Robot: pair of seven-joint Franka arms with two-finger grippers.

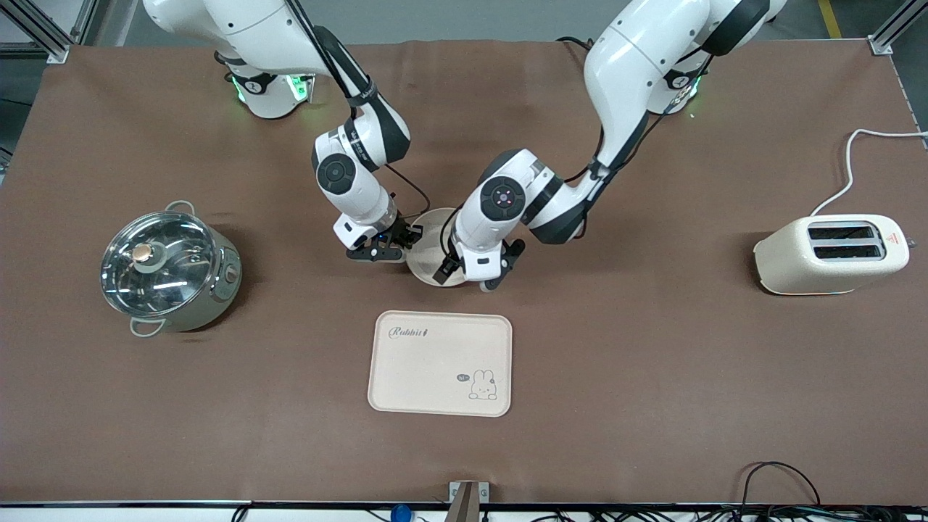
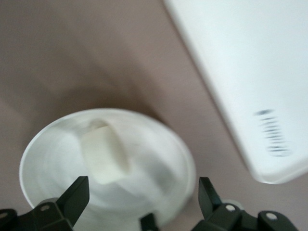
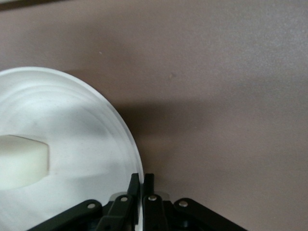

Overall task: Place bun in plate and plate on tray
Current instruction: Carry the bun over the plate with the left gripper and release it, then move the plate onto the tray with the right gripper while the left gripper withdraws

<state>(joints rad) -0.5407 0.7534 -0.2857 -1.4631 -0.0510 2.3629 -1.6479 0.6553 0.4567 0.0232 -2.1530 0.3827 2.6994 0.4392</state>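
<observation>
The round cream plate (image 1: 428, 246) lies on the brown table, farther from the front camera than the tray (image 1: 440, 362). The pale bun (image 3: 19, 161) rests in the plate; it also shows in the left wrist view (image 2: 103, 154) and is hidden under the left hand in the front view. My right gripper (image 1: 408, 243) is shut on the plate's rim (image 3: 134, 163) at the edge toward the right arm's end. My left gripper (image 1: 467, 279) is open and empty just over the plate (image 2: 159, 159), its fingertips (image 2: 77, 195) spread wide. The tray's corner (image 2: 240, 72) shows close by.
A steel pot with a glass lid (image 1: 170, 268) stands toward the right arm's end of the table. A cream toaster (image 1: 830, 254) with a white cable stands toward the left arm's end. The tray with the rabbit drawing holds nothing.
</observation>
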